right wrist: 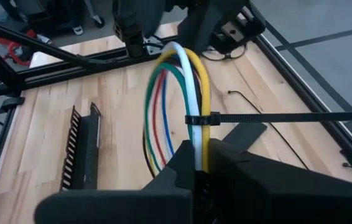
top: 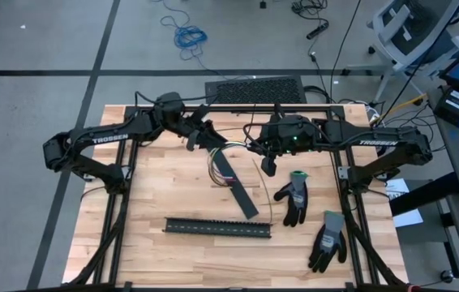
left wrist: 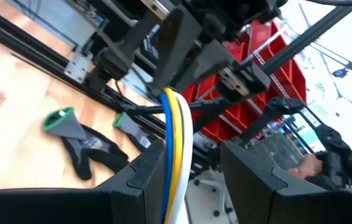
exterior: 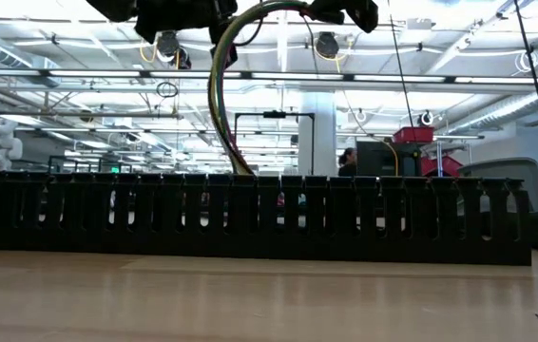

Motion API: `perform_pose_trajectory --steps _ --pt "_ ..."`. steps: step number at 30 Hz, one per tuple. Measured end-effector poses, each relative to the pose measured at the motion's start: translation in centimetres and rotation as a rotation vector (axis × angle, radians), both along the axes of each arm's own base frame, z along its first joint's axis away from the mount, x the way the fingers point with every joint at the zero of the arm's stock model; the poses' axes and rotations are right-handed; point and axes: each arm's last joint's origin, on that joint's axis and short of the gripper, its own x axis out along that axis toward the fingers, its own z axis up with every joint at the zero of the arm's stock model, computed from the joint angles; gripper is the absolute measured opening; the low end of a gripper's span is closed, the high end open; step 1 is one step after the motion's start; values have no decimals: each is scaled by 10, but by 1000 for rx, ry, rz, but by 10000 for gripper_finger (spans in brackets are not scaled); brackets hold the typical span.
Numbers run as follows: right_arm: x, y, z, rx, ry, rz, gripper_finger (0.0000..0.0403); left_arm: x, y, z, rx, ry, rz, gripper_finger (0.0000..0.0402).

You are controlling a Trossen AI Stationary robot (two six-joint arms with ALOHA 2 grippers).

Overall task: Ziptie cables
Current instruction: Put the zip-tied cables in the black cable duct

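I hold the cables (right wrist: 191, 93) arched above the bench (top: 173, 259) between both arms, right gripper (right wrist: 198, 165) clamped on one end, left gripper (left wrist: 191, 168) part open around the other, and should pull the zip tie (right wrist: 269, 116) snug without loosening the right grip.

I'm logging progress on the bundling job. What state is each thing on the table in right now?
cables: lifted in a loop, held at one end.
zip tie: looped around cables, tail sticking out.
left hand: part open around cables.
right hand: shut on cables.
slotted strip: flat on table.
gloves: lying loose.
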Motion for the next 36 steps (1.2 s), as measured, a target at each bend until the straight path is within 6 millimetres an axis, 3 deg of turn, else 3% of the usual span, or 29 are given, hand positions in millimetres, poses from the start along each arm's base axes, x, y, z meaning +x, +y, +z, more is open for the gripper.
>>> perform_pose_trajectory --steps 9,16,26,36 --pt "1 0 2 -4 -26 0 0 5 -16 -1 1 10 -60 150" --pt "3 -1 6 3 -72 -16 0 7 -14 -5 66 10 12 150" --pt "1 -2 5 -41 -46 -50 0 7 -20 -7 24 45 -65 150" --pt "-26 -9 27 -105 -126 -198 0 6 -19 -13 123 51 -46 150"
